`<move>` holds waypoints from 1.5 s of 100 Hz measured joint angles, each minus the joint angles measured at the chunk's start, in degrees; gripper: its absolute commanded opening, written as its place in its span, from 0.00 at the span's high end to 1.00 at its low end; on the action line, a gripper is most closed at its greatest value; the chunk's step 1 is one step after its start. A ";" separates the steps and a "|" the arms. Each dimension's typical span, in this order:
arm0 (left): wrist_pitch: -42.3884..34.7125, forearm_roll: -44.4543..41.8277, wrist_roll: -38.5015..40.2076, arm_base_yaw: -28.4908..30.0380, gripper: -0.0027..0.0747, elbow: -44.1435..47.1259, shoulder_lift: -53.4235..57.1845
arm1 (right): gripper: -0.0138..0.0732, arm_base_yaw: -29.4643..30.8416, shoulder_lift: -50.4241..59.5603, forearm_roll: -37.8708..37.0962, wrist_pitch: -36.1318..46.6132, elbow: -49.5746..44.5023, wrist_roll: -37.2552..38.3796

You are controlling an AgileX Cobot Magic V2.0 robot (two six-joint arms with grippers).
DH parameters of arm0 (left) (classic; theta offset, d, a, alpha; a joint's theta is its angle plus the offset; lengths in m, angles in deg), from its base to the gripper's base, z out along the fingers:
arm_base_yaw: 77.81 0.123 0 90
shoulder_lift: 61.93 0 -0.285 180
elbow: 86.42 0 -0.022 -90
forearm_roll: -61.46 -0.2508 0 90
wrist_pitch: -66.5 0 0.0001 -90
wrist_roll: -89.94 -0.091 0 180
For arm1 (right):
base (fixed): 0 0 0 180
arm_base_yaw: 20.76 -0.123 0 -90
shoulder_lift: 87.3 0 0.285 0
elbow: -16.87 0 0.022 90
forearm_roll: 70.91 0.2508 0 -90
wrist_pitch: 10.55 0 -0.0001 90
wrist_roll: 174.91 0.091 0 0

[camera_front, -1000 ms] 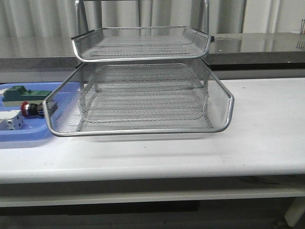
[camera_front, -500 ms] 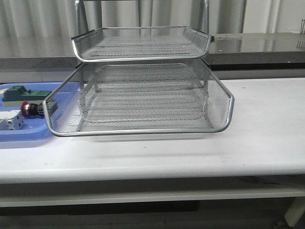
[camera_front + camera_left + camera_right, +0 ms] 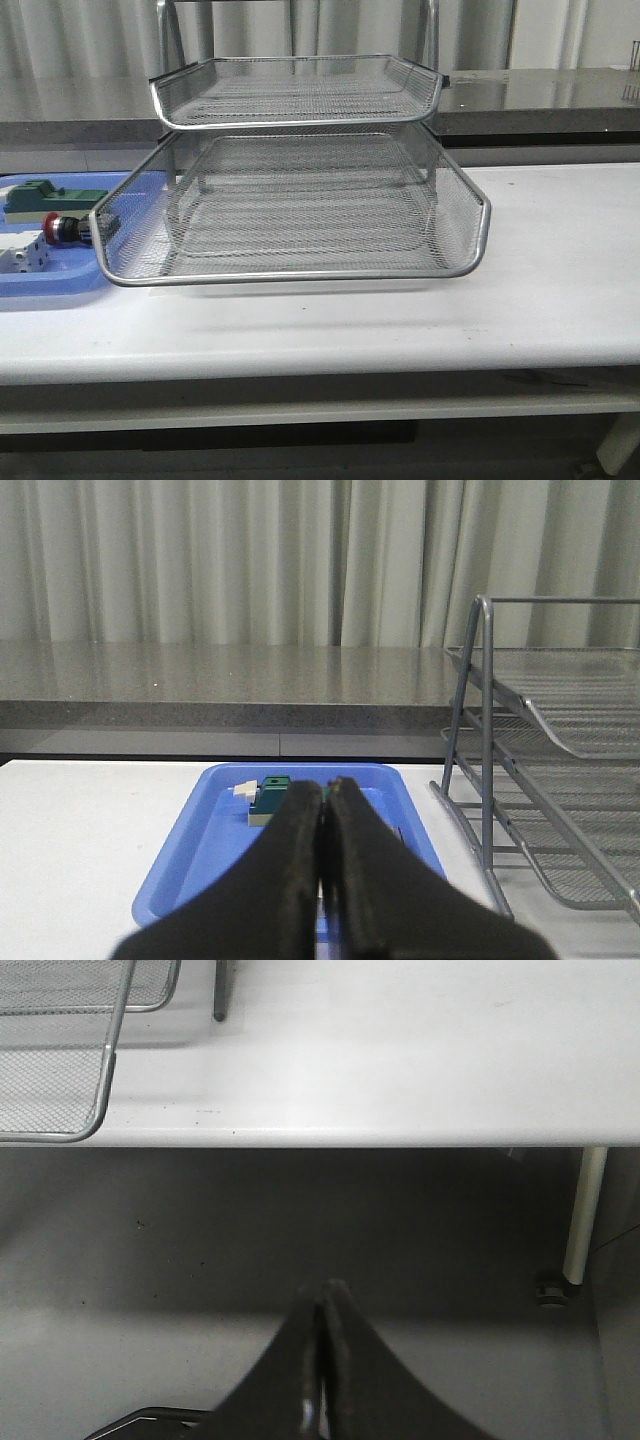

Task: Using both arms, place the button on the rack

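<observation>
- Only the right gripper has closed over the last second; the task looks unstarted.
- Button (image 3: 62,229) lies in the blue tray (image 3: 40,285), just left of the rack (image 3: 300,205).
- Left gripper (image 3: 327,798) and right gripper (image 3: 320,1295) are both clenched, holding nothing.

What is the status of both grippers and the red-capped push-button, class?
Left gripper shut, empty, facing the flat blue plastic tray. Right gripper shut, empty, off the table edge. Red-capped push-button in tray, beside silver wire-mesh rack. Nothing blocking.
</observation>
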 measured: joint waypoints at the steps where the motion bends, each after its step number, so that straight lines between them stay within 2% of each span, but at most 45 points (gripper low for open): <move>1: 0.00 0.14 0.00 0.00 0.99 0.00 0.00 | 0.92 0.00 0.00 0.00 0.00 0.00 0.00; 10: 2.63 2.25 0.00 0.00 0.99 -0.59 0.00 | 0.92 0.00 0.00 0.00 0.00 0.00 0.00; 26: 14.69 3.79 0.00 0.00 0.99 -8.64 -2.54 | 0.92 0.00 0.00 0.00 0.00 0.00 0.00; 51: 30.47 2.27 0.00 0.00 0.99 -28.30 -20.93 | 0.92 0.00 0.00 0.00 0.00 0.00 0.10; 65: 36.51 -0.31 -1.62 0.00 0.99 -37.37 -33.08 | 0.92 0.00 0.00 0.00 0.00 0.00 0.10; 101: 44.30 -1.15 -12.91 0.00 0.99 -56.22 -61.65 | 0.92 0.00 0.00 0.00 0.00 0.00 0.10; 132: 47.03 -0.86 -17.95 0.00 0.99 -65.82 -77.81 | 0.92 0.00 0.00 0.00 0.00 0.00 0.22; 141: 47.13 -0.33 -18.08 0.00 0.91 -66.59 -79.79 | 0.92 0.00 0.00 0.00 0.00 0.00 0.22; 150: 47.13 -0.14 -18.08 0.00 0.74 -66.73 -80.46 | 0.92 0.00 0.00 0.00 0.00 0.00 0.22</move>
